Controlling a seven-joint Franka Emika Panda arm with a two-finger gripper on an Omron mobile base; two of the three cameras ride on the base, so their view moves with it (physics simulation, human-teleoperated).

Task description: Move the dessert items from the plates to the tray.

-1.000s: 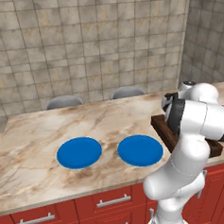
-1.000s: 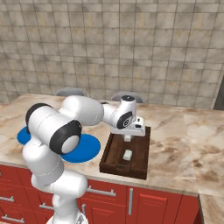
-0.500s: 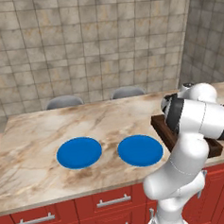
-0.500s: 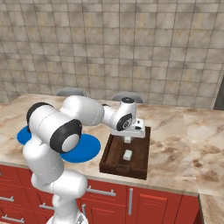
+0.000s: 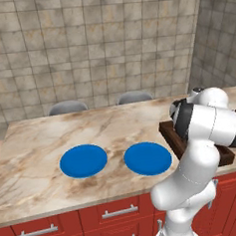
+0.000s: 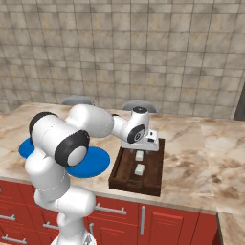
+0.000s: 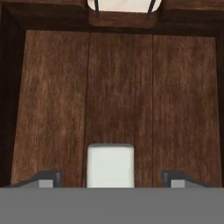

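Released, second cube [image 7: 110,165] lies between end effector [image 7: 110,178] tips.

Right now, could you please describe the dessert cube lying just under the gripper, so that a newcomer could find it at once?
On the marble counter, to the right of the two blue plates, lies a dark wooden tray. Two cream cubes lie in it. The one meant lies directly beneath the open gripper, while the other cube lies apart from the gripper, closer to the counter's front edge.
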